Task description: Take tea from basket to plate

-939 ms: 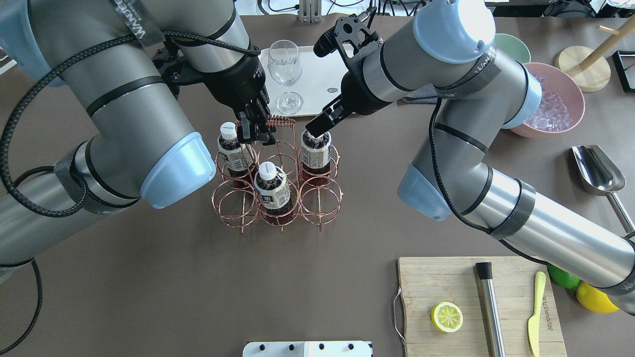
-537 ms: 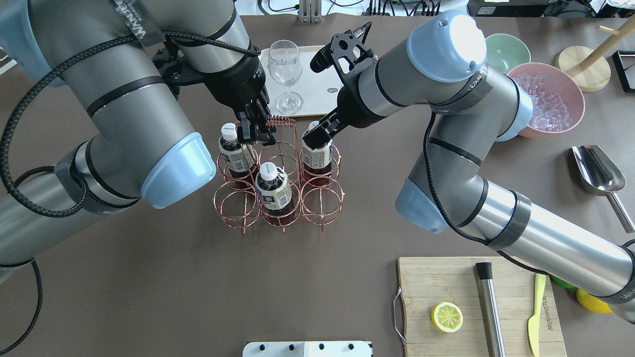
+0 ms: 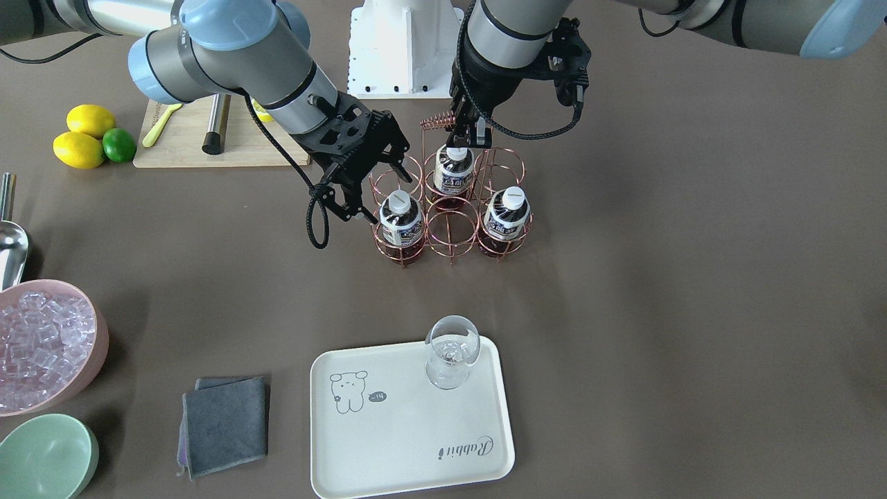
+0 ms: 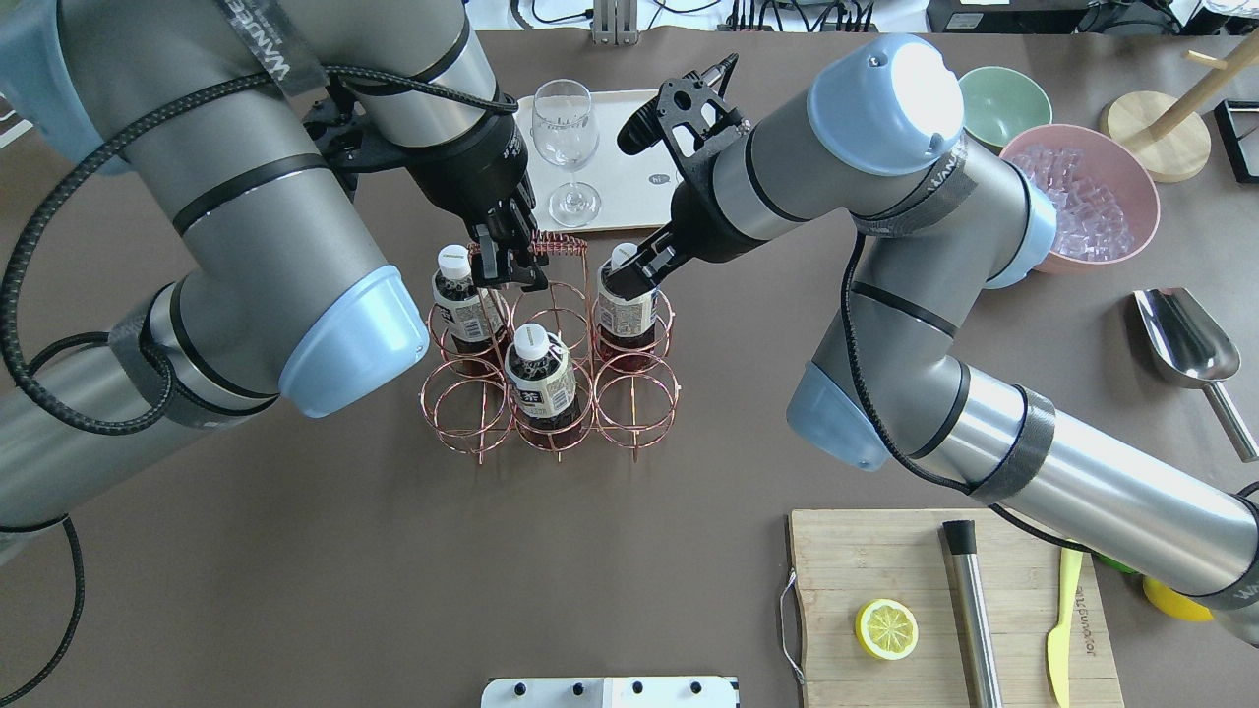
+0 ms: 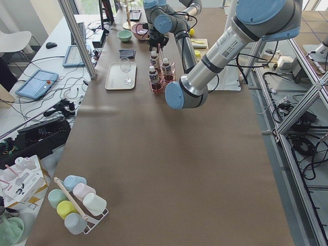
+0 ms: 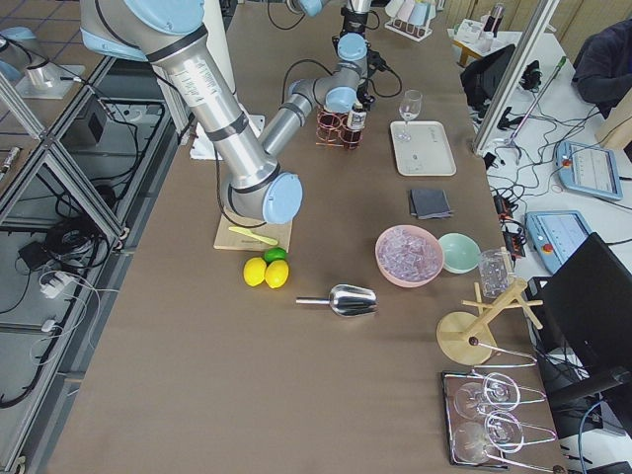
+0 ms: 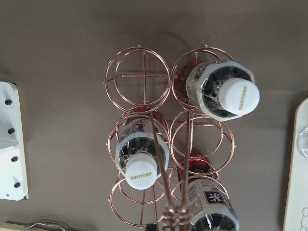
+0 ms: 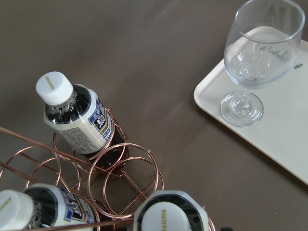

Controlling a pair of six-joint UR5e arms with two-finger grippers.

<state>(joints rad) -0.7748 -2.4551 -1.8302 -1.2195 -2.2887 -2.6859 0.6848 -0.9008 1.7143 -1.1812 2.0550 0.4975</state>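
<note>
The copper wire basket (image 4: 551,393) stands mid-table with three tea bottles: rear left (image 4: 460,300), front middle (image 4: 538,379), rear right (image 4: 627,305). My left gripper (image 4: 507,264) is shut on the basket's coiled handle (image 4: 556,241); the coil sits at the bottom of the left wrist view (image 7: 175,219). My right gripper (image 4: 629,275) is open at the neck of the rear-right tea (image 3: 400,220), whose white cap (image 4: 622,258) shows above the fingers. The cream plate (image 4: 634,147) lies behind the basket, also seen in the front view (image 3: 416,430).
A clear stemmed glass (image 4: 566,147) stands on the plate's left part. A pink bowl of ice (image 4: 1092,197) and a mint bowl (image 4: 1003,98) are at the far right. A grey cloth (image 3: 225,423), a metal scoop (image 4: 1185,339) and a cutting board (image 4: 944,610) lie around.
My right gripper has moved down and slightly left from above the rear-right bottle's cap to its neck. The left gripper and the basket have stayed put.
</note>
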